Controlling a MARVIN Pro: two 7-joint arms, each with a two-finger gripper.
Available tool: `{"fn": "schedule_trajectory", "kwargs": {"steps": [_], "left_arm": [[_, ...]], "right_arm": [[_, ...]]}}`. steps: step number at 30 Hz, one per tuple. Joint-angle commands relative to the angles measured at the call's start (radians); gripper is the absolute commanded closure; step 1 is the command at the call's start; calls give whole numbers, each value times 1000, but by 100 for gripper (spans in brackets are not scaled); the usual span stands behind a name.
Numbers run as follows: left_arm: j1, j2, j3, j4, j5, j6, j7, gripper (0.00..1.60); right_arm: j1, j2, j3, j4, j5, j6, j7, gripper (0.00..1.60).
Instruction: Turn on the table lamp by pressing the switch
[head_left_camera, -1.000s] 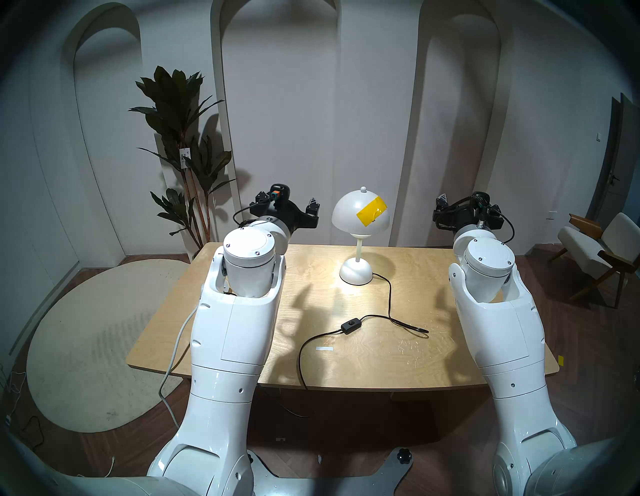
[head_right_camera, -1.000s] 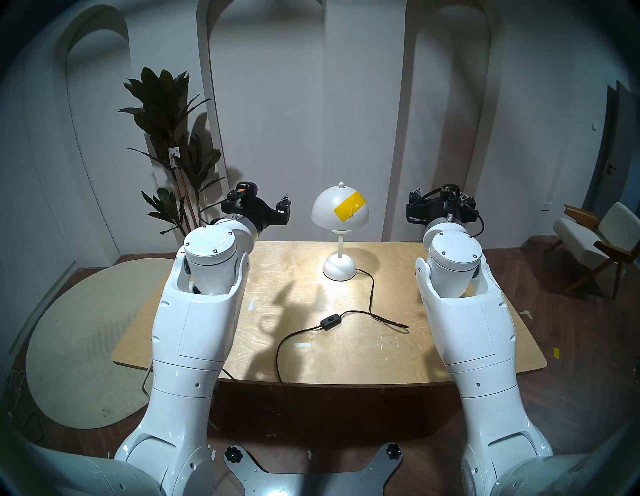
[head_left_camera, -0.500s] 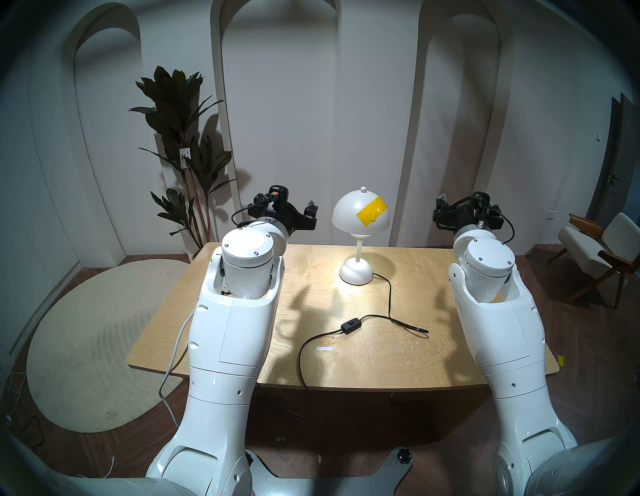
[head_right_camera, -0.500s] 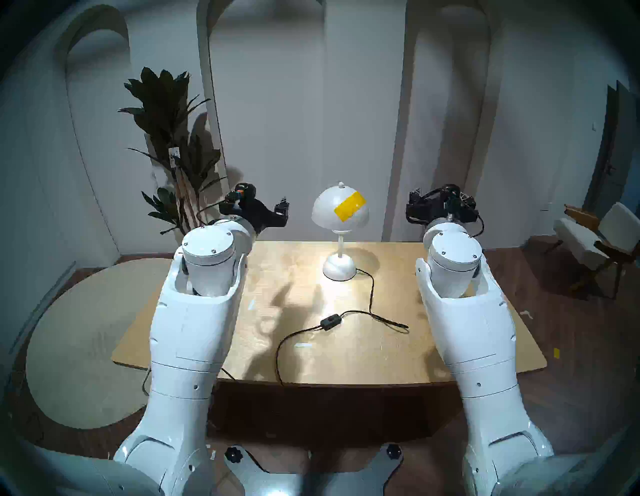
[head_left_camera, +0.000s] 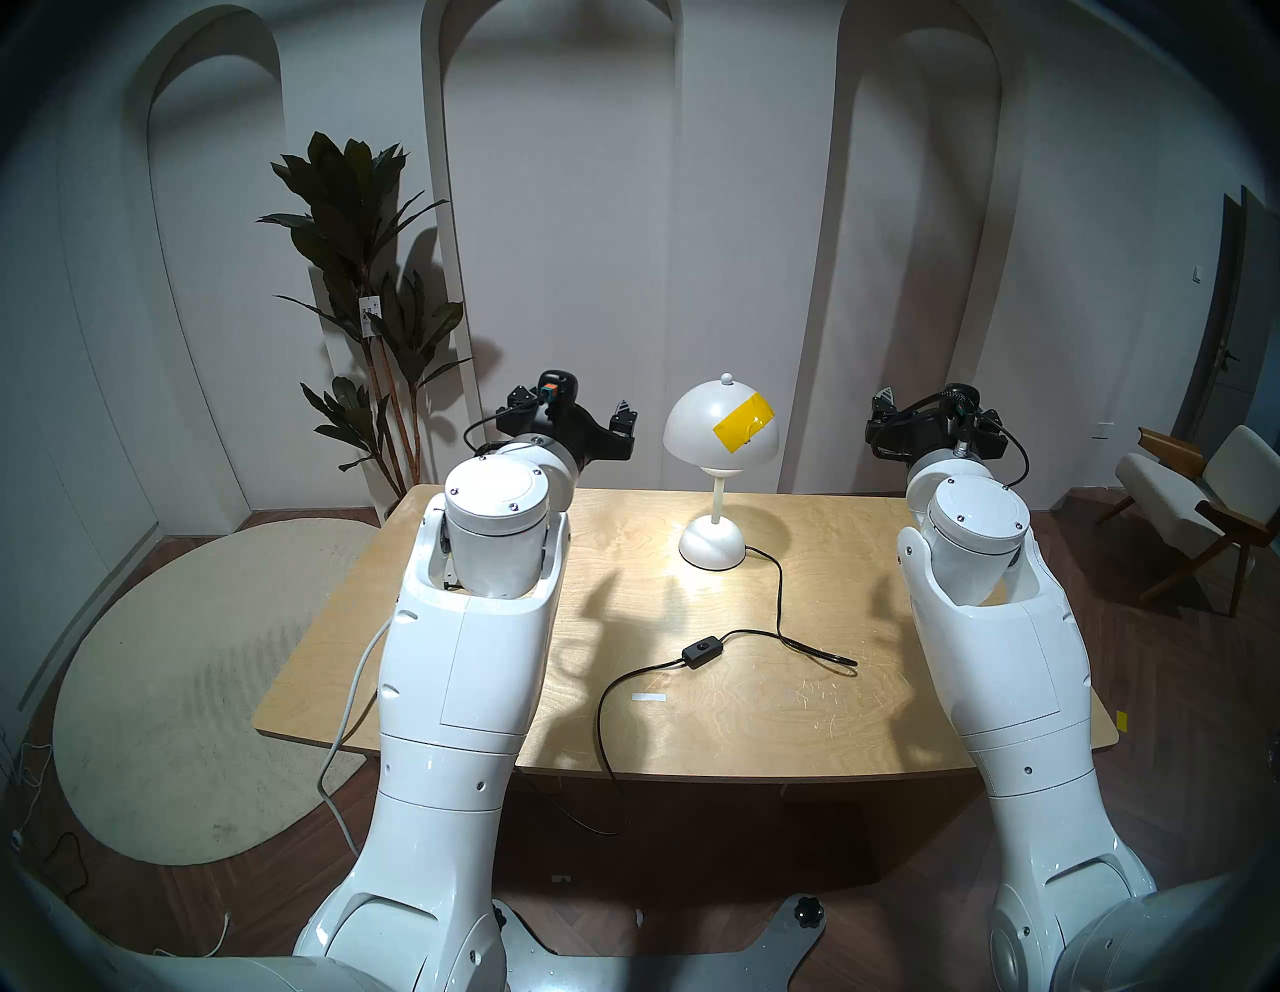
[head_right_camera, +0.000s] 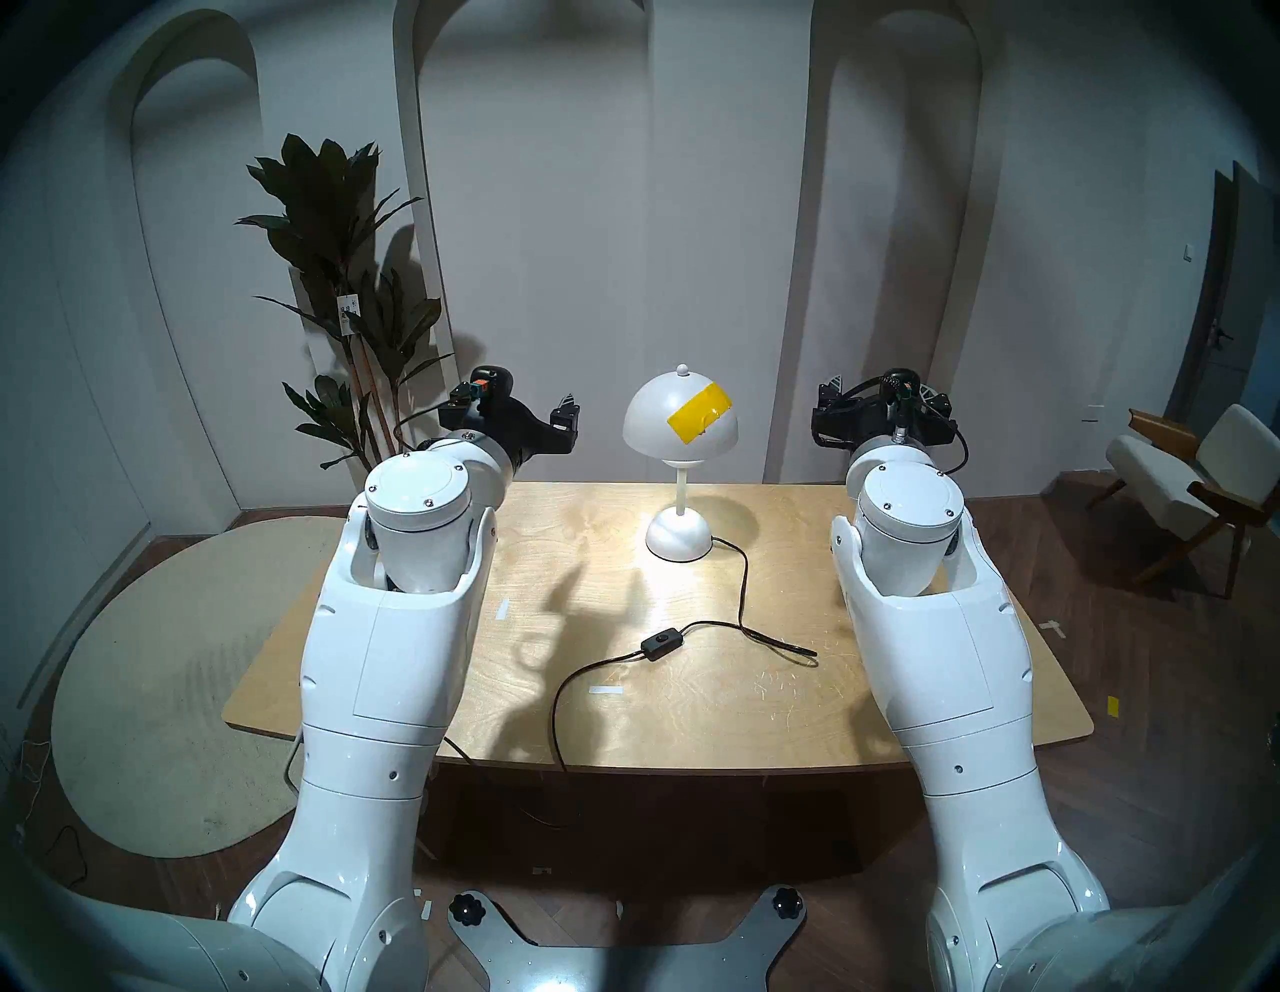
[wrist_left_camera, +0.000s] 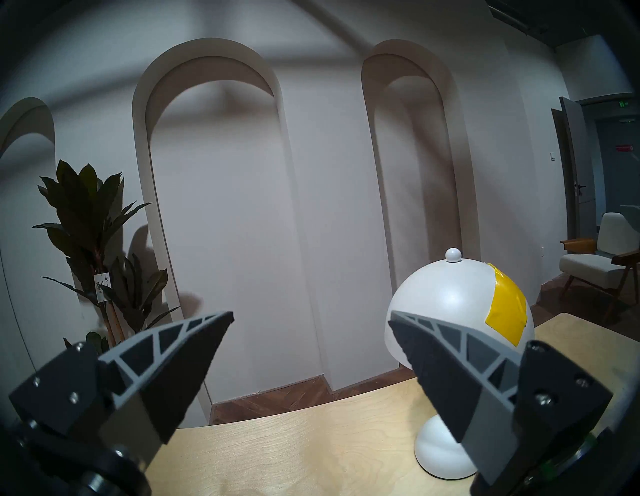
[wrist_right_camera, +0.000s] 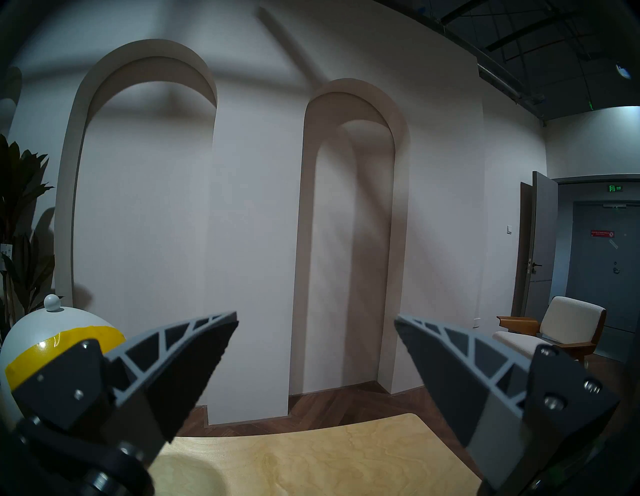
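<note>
My left tool (wrist_left_camera: 310, 317) hangs high over the far left of the bench (head_left_camera: 762, 727), fingers spread wide and empty, facing the wall. Just to its right stands the lamp (head_left_camera: 720, 443); room light reflects off the bench round its base, but the shade does not glow, so I judge it unlit. From the base the cord (head_left_camera: 779, 596) runs toward me to the switch (head_left_camera: 701, 651), which lies flat mid-bench, well apart from both tools. My right tool (wrist_right_camera: 316, 317) is raised over the far right edge, likewise wide open and holding nothing.

As the press remains to be done, I would bring one tool down over the switch, close its fingers to make a blunt tip, and push straight down on the round button. A slanted push would likely skid the light switch along the bench.
</note>
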Motion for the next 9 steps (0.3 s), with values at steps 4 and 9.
{"fn": "schedule_trajectory", "kwargs": {"steps": [4, 9], "left_arm": [[-18, -4, -4, -23, -3, -7, 0, 0], [-17, -5, -4, -23, -3, -7, 0, 0]], "right_arm": [[14, 3, 1, -22, 0, -11, -1, 0], [14, 5, 0, -22, 2, -11, -3, 0]]}}
